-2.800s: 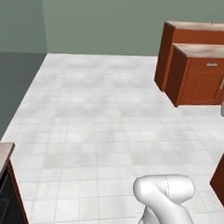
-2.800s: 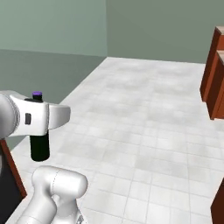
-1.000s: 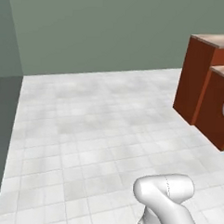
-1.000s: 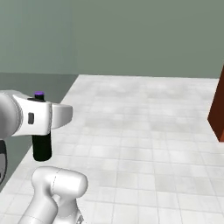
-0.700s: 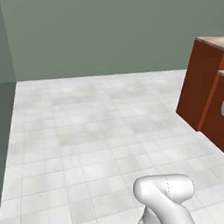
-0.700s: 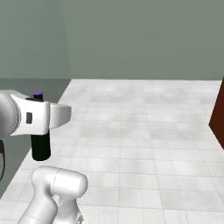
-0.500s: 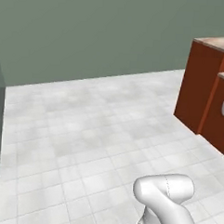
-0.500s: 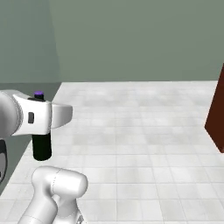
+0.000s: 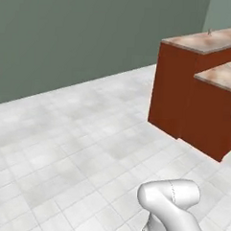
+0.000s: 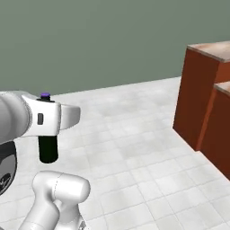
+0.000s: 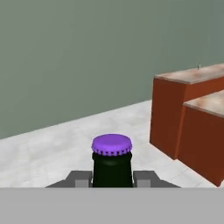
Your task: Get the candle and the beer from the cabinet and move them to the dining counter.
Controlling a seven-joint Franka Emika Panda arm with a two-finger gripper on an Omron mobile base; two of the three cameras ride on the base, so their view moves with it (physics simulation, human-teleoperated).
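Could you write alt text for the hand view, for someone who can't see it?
A dark beer bottle with a purple cap stands upright, clamped at the neck by the robot's gripper. Behind it lie pale floor tiles and a grey-green wall, and at the right stands a red-brown counter with a marbled stone top.

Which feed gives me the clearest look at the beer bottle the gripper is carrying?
The hand view: the beer sits dead centre, purple cap and dark neck sharp, clamped between the gripper fingertips. The right base view shows the cap above the hand and the bottle's dark lower body below it. The left base view adds nothing useful.
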